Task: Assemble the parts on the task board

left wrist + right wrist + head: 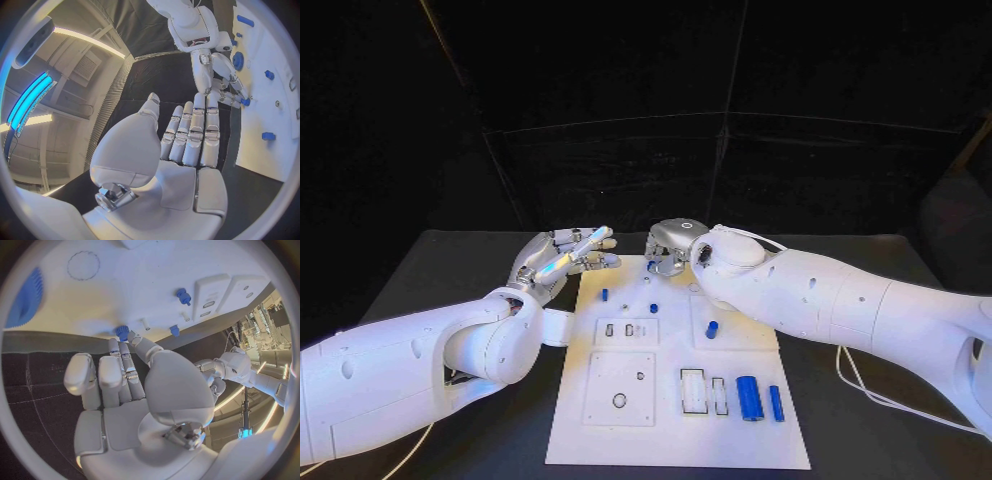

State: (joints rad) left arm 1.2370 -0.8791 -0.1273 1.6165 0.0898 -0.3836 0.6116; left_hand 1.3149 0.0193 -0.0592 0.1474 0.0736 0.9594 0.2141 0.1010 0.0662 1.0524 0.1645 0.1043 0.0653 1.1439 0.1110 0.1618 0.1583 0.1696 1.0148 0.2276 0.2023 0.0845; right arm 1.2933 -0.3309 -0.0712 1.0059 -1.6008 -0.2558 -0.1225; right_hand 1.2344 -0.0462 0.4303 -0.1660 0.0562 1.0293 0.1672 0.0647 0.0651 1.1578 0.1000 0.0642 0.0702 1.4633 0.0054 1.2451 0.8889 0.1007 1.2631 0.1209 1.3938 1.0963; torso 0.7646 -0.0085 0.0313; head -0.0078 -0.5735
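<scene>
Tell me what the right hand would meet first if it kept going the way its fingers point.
Probably the small blue part at the task board's far edge: the right hand's fingertips are right at it, though contact is unclear.

Black table (877, 250) spans the lower half of the frame. Black curtain backdrop (646, 100) fills the upper half. White cable (855, 380) at lower right, possibly lying on the table.

Robot lab: black-draped booth (632, 120), strip-lit ceiling (75, 70).
</scene>
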